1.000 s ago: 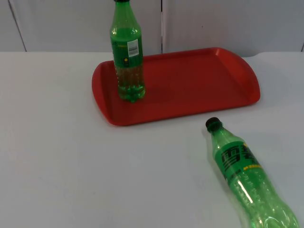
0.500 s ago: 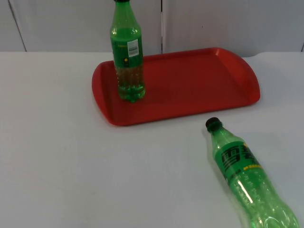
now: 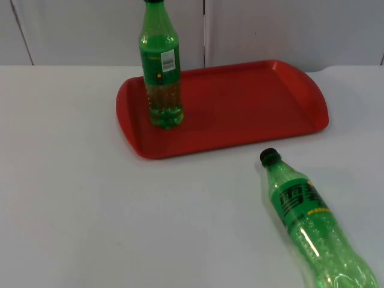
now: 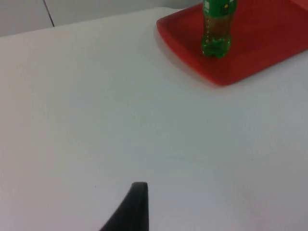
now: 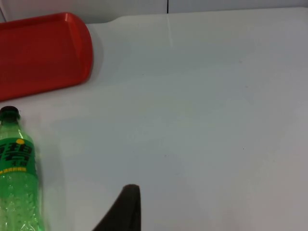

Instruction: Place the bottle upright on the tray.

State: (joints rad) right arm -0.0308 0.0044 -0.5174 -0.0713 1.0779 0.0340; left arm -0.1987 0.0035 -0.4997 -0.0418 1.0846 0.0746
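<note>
Sitting on the white worktop [image 3: 90,198] is a red plastic tray with rounded corners [image 3: 240,114], and a green plastic soda bottle with a black cap and a white barcode label [image 3: 161,66] stands upright on the tray's left part, near its edge. A second green plastic bottle with a black cap and a green printed label [image 3: 309,225] lies on its side on the worktop, off the tray, just in front of its right half, cap pointing back toward the tray rim without touching it. The left wrist view has the upright bottle [image 4: 216,24] on the tray [image 4: 269,53], well away from the left gripper [image 4: 130,211]. The right gripper [image 5: 122,211] hangs over bare worktop, with the lying bottle [image 5: 17,178] off to one side. Can't tell if either set of jaws is apart or together.
</note>
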